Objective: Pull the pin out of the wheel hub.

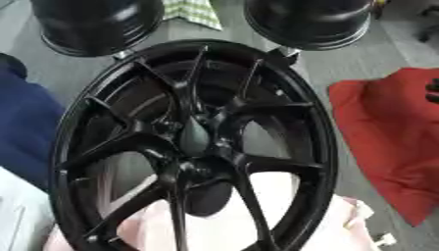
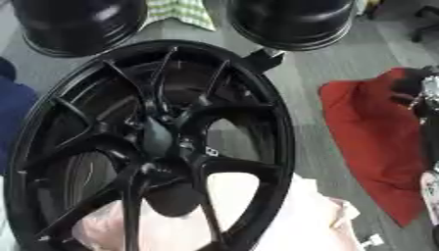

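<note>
Pink cloth point(image 1: 257, 230) nearest, under the lower rim; black wheel hub point(image 1: 193, 147) fills the centre, spokes meeting at its middle; pin not discernible. Right hand point(image 2: 426, 98) at the right edge over red cloth point(image 1: 390, 137), fingers' state cannot be told; two black rims point(image 1: 99, 22) farthest.

Likely carpeted office-like room: black wheel rims point(image 1: 193, 147), grey floor point(image 1: 352, 59).

A black wheel hub point(image 2: 150, 147) is filling the left and centre of the frame, its spokes meeting near the middle. Two more black rims point(image 2: 82, 22) are sitting along the top edge. A red cloth point(image 2: 369, 147) is lying at the right, on grey floor point(image 2: 317, 73). A dark robot hand point(image 2: 422, 95) is showing at the right edge, its fingers unclear. Pale pink fabric point(image 2: 291, 220) is lying under the hub at the bottom.
</note>
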Motion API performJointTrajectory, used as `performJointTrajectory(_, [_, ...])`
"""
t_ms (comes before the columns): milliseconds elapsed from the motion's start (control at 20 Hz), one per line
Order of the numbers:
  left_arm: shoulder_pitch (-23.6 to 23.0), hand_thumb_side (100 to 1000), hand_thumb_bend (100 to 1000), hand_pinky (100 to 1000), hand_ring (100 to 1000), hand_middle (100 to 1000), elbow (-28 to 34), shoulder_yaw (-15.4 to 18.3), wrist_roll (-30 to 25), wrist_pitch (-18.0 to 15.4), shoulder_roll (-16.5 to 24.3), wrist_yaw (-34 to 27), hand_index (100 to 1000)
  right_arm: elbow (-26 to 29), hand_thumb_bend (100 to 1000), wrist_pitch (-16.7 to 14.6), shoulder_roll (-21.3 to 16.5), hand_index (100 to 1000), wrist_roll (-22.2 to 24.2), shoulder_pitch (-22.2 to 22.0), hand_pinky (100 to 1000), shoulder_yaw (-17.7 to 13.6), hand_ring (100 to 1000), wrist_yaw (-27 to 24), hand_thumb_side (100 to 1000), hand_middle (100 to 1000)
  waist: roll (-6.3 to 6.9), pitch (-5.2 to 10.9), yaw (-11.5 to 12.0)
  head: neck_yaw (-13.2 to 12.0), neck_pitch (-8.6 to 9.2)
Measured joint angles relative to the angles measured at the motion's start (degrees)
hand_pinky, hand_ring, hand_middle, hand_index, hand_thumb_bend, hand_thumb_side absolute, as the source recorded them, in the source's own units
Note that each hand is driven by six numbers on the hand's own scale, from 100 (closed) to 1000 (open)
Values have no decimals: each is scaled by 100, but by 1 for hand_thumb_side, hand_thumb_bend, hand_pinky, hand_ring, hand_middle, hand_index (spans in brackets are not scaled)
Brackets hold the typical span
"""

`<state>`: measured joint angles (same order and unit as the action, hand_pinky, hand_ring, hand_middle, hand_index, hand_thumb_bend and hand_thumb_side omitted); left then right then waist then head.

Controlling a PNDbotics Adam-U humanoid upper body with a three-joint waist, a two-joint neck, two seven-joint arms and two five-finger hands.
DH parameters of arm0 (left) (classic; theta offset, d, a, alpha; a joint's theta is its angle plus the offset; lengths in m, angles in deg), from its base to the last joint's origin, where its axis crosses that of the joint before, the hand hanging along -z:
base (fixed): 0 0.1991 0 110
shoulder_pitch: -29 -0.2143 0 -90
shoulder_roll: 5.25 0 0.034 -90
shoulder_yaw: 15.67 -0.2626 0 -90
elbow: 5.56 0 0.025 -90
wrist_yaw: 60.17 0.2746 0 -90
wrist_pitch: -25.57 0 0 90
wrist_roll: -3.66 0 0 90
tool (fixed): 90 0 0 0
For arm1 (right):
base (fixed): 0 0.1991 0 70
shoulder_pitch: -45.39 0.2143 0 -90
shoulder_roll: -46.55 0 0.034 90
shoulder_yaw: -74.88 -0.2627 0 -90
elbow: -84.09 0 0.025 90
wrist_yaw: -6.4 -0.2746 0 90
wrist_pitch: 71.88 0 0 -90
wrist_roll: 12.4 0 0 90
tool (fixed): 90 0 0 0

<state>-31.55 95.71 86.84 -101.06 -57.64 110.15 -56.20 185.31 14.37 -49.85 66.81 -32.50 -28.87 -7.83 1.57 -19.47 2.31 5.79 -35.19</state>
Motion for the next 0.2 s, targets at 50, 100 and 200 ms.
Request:
performJointTrajectory(50, [-148, 407, 683, 608, 618, 553, 152, 3, 97, 14, -156, -100, 718, 8, 100, -1, 2, 727, 0, 1, 734, 0, 707, -4, 765, 625, -25, -2, -4, 10, 0])
performJointTrajectory(100, [-296, 409, 683, 608, 618, 554, 306, 3, 194, 37, -313, -195, 720, 19, 100, -2, 5, 727, 0, 10, 733, 0, 707, -5, 764, 625, -37, -7, -10, 14, 0])
performJointTrajectory(200, [-616, 408, 680, 607, 617, 555, 627, 2, 395, 85, -635, -400, 720, 29, 100, -4, 31, 727, -1, 43, 734, 0, 707, -8, 760, 625, -52, -22, -10, 13, 0])
